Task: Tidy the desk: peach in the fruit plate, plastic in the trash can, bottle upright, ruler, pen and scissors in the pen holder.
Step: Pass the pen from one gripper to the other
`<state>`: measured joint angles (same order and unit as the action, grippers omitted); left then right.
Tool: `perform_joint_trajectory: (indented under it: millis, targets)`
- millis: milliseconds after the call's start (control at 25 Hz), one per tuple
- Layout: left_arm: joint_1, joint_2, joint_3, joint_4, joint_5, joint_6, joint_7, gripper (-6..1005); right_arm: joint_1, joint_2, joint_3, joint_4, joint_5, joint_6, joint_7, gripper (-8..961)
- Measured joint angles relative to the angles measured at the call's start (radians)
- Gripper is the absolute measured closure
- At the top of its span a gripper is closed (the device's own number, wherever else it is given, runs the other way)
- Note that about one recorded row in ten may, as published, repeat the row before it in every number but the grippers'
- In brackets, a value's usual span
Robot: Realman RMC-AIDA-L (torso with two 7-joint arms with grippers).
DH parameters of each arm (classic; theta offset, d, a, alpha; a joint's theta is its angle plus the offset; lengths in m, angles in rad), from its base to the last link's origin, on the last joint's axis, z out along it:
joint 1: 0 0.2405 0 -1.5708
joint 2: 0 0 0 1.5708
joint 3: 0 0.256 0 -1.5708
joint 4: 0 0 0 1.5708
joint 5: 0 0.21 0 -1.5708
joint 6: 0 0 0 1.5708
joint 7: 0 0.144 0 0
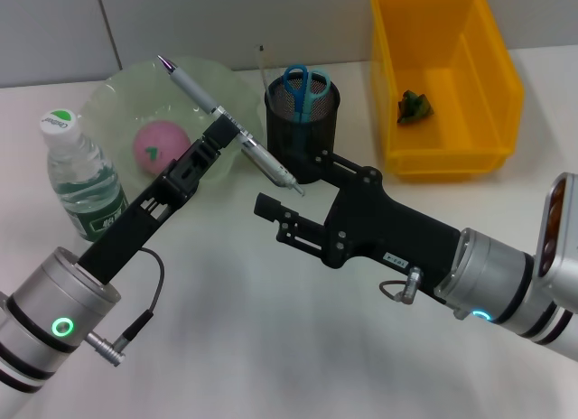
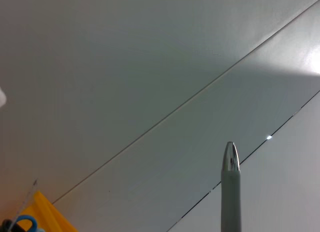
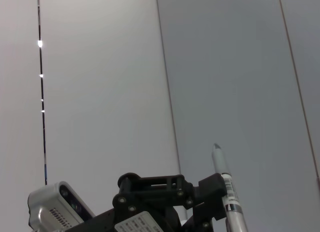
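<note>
My left gripper point(image 1: 223, 131) is shut on the silver pen point(image 1: 230, 123), holding it tilted above the table in front of the fruit plate point(image 1: 113, 89). The pen also shows in the wrist views point(image 2: 230, 192) point(image 3: 224, 189). The pen's lower tip lies between the spread fingers of my open right gripper point(image 1: 293, 184), just in front of the black mesh pen holder point(image 1: 302, 130). Blue-handled scissors point(image 1: 305, 83) and a thin ruler point(image 1: 263, 69) stand in the holder. The pink peach point(image 1: 161, 146) rests in the plate. The bottle point(image 1: 83, 177) stands upright at the left. Green plastic point(image 1: 414, 106) lies in the yellow trash can point(image 1: 492, 94).
The trash can stands at the back right, close beside the pen holder. The plate and bottle fill the back left. Both arms cross the middle of the white table point(image 1: 271, 347), with bare surface near its front edge.
</note>
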<state>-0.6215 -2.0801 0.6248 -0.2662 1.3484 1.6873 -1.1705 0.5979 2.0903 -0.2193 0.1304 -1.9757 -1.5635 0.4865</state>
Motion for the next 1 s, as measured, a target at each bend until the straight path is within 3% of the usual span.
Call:
perform_joint_trajectory:
  millis: [1000]
  targets:
    - [0.017,0.000,-0.047,0.005,0.000,0.000,-0.072,868,0.019,0.000,0.037,0.019,0.000,0.017,-0.029,277]
